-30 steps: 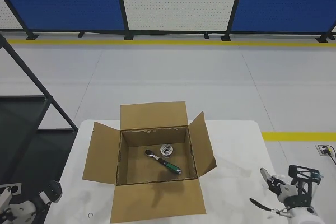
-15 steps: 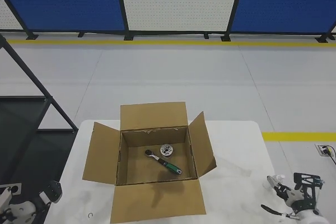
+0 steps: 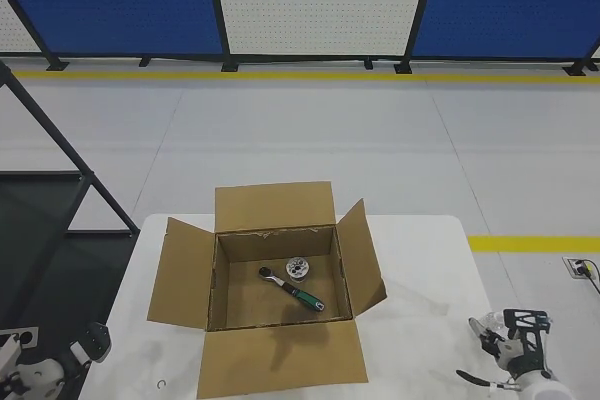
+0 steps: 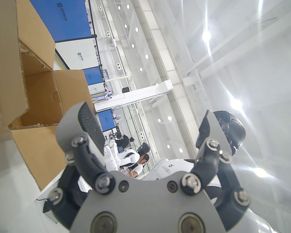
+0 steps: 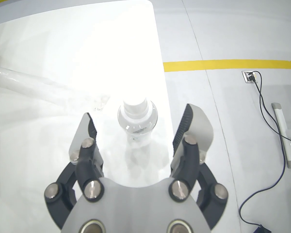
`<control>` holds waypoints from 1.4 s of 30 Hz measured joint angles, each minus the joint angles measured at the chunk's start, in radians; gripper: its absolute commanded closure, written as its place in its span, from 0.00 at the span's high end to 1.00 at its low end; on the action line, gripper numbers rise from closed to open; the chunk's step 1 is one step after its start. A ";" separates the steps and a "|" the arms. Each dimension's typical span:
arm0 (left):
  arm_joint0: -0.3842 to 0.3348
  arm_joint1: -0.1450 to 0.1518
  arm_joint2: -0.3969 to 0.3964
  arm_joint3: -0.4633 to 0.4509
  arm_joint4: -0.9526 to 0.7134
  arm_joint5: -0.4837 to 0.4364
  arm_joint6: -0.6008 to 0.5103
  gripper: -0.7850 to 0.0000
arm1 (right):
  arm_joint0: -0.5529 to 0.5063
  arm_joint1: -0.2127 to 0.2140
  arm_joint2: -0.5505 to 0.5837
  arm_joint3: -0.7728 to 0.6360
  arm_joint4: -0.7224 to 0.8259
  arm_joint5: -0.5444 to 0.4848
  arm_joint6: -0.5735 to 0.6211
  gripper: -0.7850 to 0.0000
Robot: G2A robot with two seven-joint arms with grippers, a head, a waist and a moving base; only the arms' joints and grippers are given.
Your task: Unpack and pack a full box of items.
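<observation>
1. Two items inside the cardboard box: ratchet wrench mid-floor, small round metal piece just beyond it, toward the far wall.
2. Right of the box, near the table edge: small pale bottle, upright, standing free between the spread fingers of the right gripper, touched by neither.
3. Against a second ago: right gripper slightly farther from the box, bottle on the table; reads as a grasp about to happen.
4. Left of the box: left gripper, fingers wide apart, nothing held.
5. Packing judged part done, wrench and round piece already inside.
</observation>
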 measured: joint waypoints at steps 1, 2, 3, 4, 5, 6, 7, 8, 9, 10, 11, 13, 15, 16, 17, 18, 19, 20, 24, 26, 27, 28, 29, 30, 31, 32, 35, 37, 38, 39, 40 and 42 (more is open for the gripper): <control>0.000 0.000 0.000 0.000 0.000 0.000 0.000 1.00 | 0.000 0.001 0.000 0.001 0.000 -0.001 0.001 0.00; 0.000 0.000 0.000 0.000 0.000 0.000 0.000 1.00 | 0.001 0.002 0.000 0.002 0.000 -0.003 0.002 0.00; 0.000 0.000 0.000 0.000 0.000 0.000 0.000 1.00 | 0.002 0.003 0.000 0.003 -0.001 -0.004 0.004 0.00; 0.000 0.000 0.000 0.000 0.000 0.000 0.000 1.00 | 0.002 0.004 -0.001 0.004 -0.001 -0.005 0.006 0.00; 0.000 0.000 0.000 0.000 0.000 0.000 0.000 1.00 | 0.003 0.004 -0.001 0.004 -0.001 -0.005 0.007 0.00; 0.000 0.000 0.000 0.000 0.000 0.000 0.000 1.00 | 0.005 0.005 -0.002 0.004 0.002 -0.005 0.007 0.00; 0.000 0.000 0.000 0.000 0.000 0.000 0.000 1.00 | 0.005 0.006 -0.002 0.002 0.007 -0.005 0.007 0.00; 0.000 0.000 0.000 0.000 0.000 0.000 0.000 1.00 | 0.005 0.006 -0.001 -0.002 0.016 -0.008 0.006 0.00; 0.000 0.000 0.000 0.000 0.000 0.000 0.000 1.00 | 0.004 0.006 0.001 -0.011 0.032 -0.014 0.004 0.00; 0.000 0.000 0.000 0.000 0.000 0.000 0.000 1.00 | 0.001 0.007 0.004 -0.023 0.049 -0.020 0.002 0.00; 0.000 0.000 0.000 0.000 0.000 0.000 0.000 1.00 | -0.004 0.007 0.008 -0.038 0.069 -0.029 0.000 0.00; 0.000 0.000 0.000 0.000 0.000 0.000 0.000 1.00 | -0.021 0.008 0.020 -0.092 0.125 -0.052 -0.002 0.00; 0.000 0.000 0.000 0.000 0.000 0.000 0.000 1.00 | -0.049 0.008 0.031 -0.173 0.166 -0.071 -0.002 0.00; 0.000 0.000 0.000 0.000 0.000 0.000 0.000 1.00 | -0.064 0.008 0.034 -0.215 0.179 -0.079 -0.003 0.00; 0.000 0.000 0.000 0.000 0.000 0.000 0.000 1.00 | -0.081 0.008 0.035 -0.259 0.191 -0.086 -0.005 0.00; 0.000 0.000 0.000 0.000 0.000 0.000 0.000 1.00 | -0.102 0.008 0.036 -0.318 0.209 -0.090 -0.007 0.00; 0.000 0.000 0.000 0.000 0.000 0.000 0.000 1.00 | -0.116 0.008 0.035 -0.362 0.223 -0.092 -0.006 0.00; 0.000 0.000 0.000 0.000 0.000 0.000 0.000 1.00 | -0.130 0.007 0.033 -0.404 0.236 -0.093 -0.003 0.00; 0.000 0.000 0.000 0.000 0.000 0.000 0.000 1.00 | -0.175 0.007 0.003 -0.590 0.242 -0.074 0.026 0.00; 0.000 0.000 0.000 0.000 0.000 0.000 0.000 1.00 | -0.180 0.007 -0.023 -0.655 0.233 -0.071 0.045 0.00; 0.000 0.000 0.000 0.000 0.000 0.000 0.001 1.00 | -0.170 0.008 -0.043 -0.678 0.228 -0.072 0.055 0.00; 0.000 0.000 -0.001 -0.001 0.000 0.001 0.006 1.00 | -0.154 0.009 -0.060 -0.680 0.222 -0.073 0.059 0.00; 0.000 -0.001 -0.003 -0.003 0.000 0.002 0.016 1.00 | -0.134 0.010 -0.080 -0.677 0.215 -0.075 0.064 0.00; 0.002 -0.002 -0.008 -0.003 -0.004 0.000 0.026 1.00 | -0.104 0.011 -0.111 -0.674 0.202 -0.075 0.073 0.00; 0.005 -0.003 -0.013 -0.001 -0.009 -0.004 0.030 1.00 | -0.081 0.012 -0.138 -0.673 0.192 -0.072 0.084 0.00; 0.009 -0.004 -0.018 0.002 -0.015 -0.008 0.033 1.00 | -0.057 0.012 -0.168 -0.673 0.181 -0.069 0.096 0.00; 0.022 -0.008 -0.036 0.012 -0.035 -0.020 0.031 1.00 | 0.025 0.010 -0.282 -0.673 0.115 -0.033 0.134 0.00; 0.031 -0.011 -0.047 0.022 -0.051 -0.028 0.029 1.00 | 0.081 0.006 -0.371 -0.673 0.066 0.013 0.158 0.00; 0.035 -0.012 -0.051 0.026 -0.058 -0.031 0.029 1.00 | 0.104 0.003 -0.410 -0.673 0.048 0.034 0.171 0.00; 0.040 -0.014 -0.056 0.033 -0.068 -0.036 0.028 1.00 | 0.135 0.000 -0.460 -0.673 0.027 0.062 0.191 0.00; 0.043 -0.015 -0.059 0.038 -0.075 -0.039 0.027 1.00 | 0.157 -0.003 -0.496 -0.673 0.013 0.084 0.208 0.00; 0.051 -0.019 -0.066 0.049 -0.090 -0.045 0.023 1.00 | 0.204 -0.010 -0.578 -0.673 -0.022 0.132 0.254 0.00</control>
